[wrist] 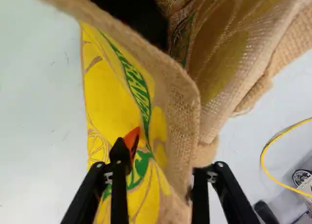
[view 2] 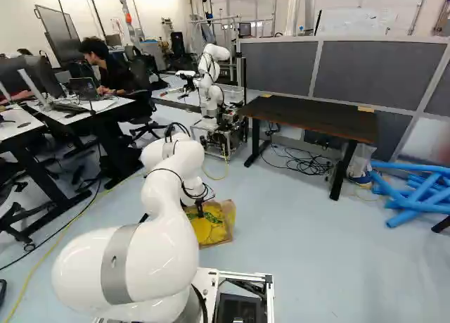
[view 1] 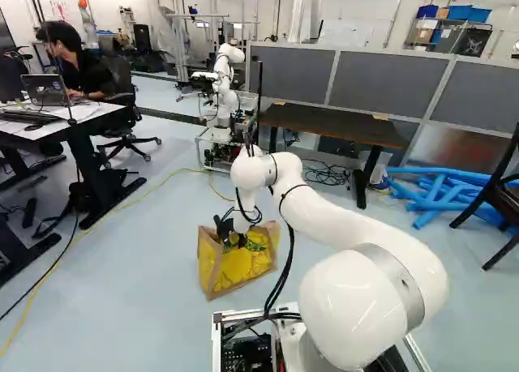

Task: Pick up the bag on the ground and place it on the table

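"One bag [view 1: 235,268] to transfer: location?"

"Standing on the floor [view 1: 158,258], well apart from the dark table [view 1: 332,127]."

"Gripper [wrist: 158,168] status?"

"Open. Its fingers stand apart, with the bag's rim [wrist: 183,151] passing between them. No grip is established."

"Progress?"

"Approach: apparently near completion. Outstanding: close on the rim, lift, carry to the table, lower, release."

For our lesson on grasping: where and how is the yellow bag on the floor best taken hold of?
I would pinch the top rim of the yellow bag, with the hand coming from above and straddling the cloth edge. The bag stands upright on the floor, its open top facing up, so the thin rim should be easiest to reach.
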{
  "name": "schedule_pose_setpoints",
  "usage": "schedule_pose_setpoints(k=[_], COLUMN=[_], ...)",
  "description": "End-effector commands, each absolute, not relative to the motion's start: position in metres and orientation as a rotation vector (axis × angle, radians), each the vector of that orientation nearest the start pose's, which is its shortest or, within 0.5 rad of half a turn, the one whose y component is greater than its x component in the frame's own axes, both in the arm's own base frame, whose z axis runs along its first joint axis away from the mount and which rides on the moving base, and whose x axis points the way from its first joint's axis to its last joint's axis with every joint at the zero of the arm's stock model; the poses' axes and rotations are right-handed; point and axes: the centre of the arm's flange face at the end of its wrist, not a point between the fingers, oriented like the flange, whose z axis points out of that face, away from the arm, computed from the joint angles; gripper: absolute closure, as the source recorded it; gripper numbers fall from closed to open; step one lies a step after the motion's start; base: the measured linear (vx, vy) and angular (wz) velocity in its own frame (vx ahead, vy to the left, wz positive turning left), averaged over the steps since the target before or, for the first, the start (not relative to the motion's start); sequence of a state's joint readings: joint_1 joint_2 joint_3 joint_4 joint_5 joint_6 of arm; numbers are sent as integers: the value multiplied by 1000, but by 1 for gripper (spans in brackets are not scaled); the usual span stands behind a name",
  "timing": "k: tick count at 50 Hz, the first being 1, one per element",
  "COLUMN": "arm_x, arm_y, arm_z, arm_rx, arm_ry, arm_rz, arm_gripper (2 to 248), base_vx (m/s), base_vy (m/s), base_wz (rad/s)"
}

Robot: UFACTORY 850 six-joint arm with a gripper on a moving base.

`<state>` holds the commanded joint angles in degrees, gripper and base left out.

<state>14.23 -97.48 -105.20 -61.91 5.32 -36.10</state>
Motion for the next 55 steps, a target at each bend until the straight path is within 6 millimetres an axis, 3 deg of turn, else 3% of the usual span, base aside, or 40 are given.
schedule_pose_setpoints(k=[5,6,10,11,15,16,44,55], arm_x=[588,588,588,588,588,588,588,587], arm_y=[157,157,157,157,157,157,157,157], arm_z=[-178,-178,-178,-178,-178,-178,-178,-165], arm_rx=[1704,1704,1704,1704,1704,1704,1704,1705], arm_ry=[2553,2553,2553,2553,2553,2553,2553,2557], arm_rz=[289,289,289,289,289,289,289,283], arm_gripper=[131,169,169,206,206,228,228,228], base_vx=[0,0,0,0,0,0,0,0], base_vy=[0,0,0,0,0,0,0,0], base_wz=[0,0,0,0,0,0,0,0])
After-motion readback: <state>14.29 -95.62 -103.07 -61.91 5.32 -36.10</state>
